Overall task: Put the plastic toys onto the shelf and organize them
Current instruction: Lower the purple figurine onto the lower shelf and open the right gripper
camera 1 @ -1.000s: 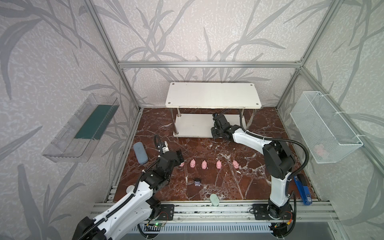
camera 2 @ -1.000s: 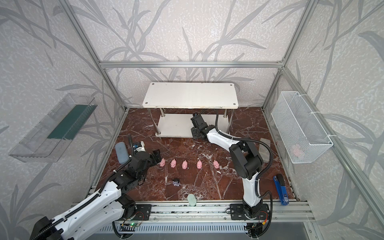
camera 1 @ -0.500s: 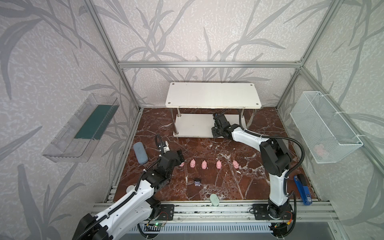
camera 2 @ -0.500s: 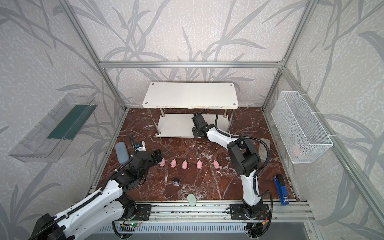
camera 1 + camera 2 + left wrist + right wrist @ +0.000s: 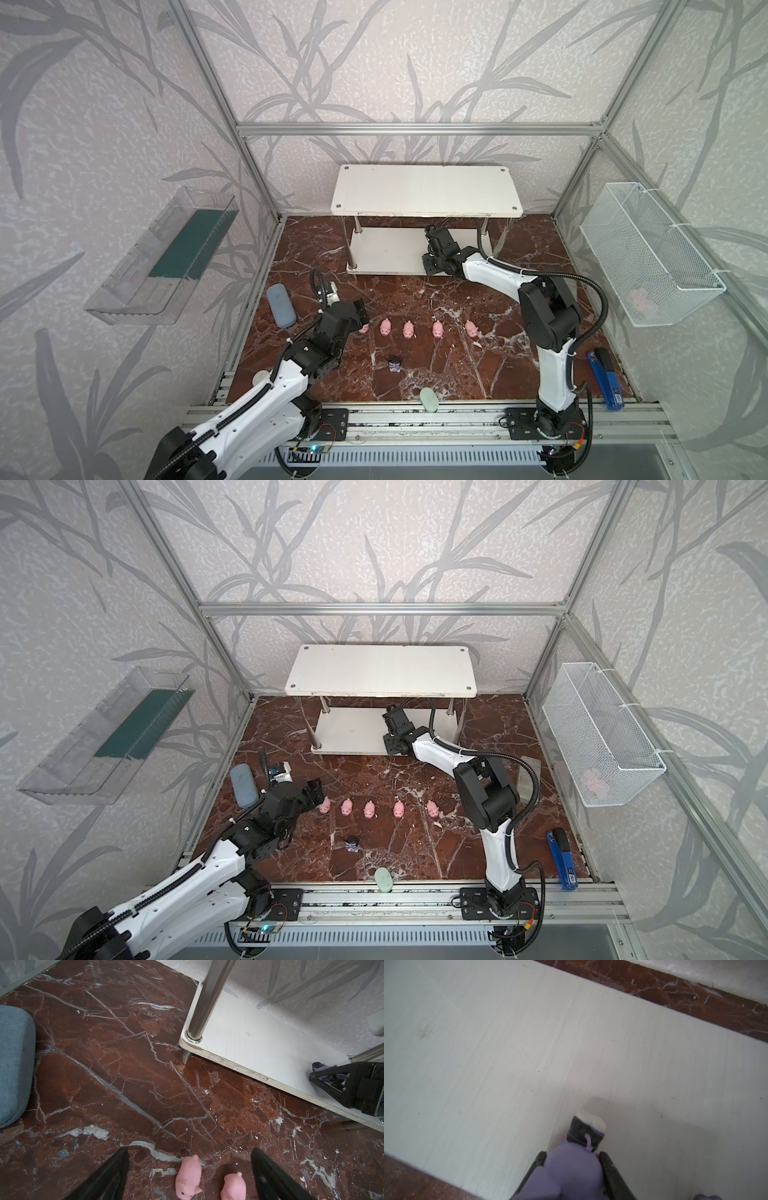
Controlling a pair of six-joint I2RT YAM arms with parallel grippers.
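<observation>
Pigs [image 5: 408, 329] line up across the lower middle of both top views: you count five in a row on the marble floor [image 5: 457, 374]. In a top view the leftmost pig [image 5: 364, 329] is half covered by the left claw [image 5: 360, 312]. One black-and-purple figurine [image 5: 395, 364] stands alone below the row. The shelf [image 5: 426, 191] sits at centre with two boards. Its top board shades the tips of the right claw [image 5: 434, 237], so you cannot read its grip here. A pink blur inside the mesh basket [image 5: 648, 249] at right is too faint to name.

In the left wrist view, the left claw stands wide. Its two black fingers [image 5: 116, 1174] straddle two pigs without touching them, and the frame edge cuts off both pigs.

In the right wrist view, the right claw is pinched narrow on a held figurine [image 5: 584, 1136], purple and black and blurred this close. It sits over the shelf's white lower board [image 5: 488, 1043], and you cannot tell whether its pale feet touch the board. A purple scrap [image 5: 705, 1196] at the frame edge is cut off and unreadable.
</observation>
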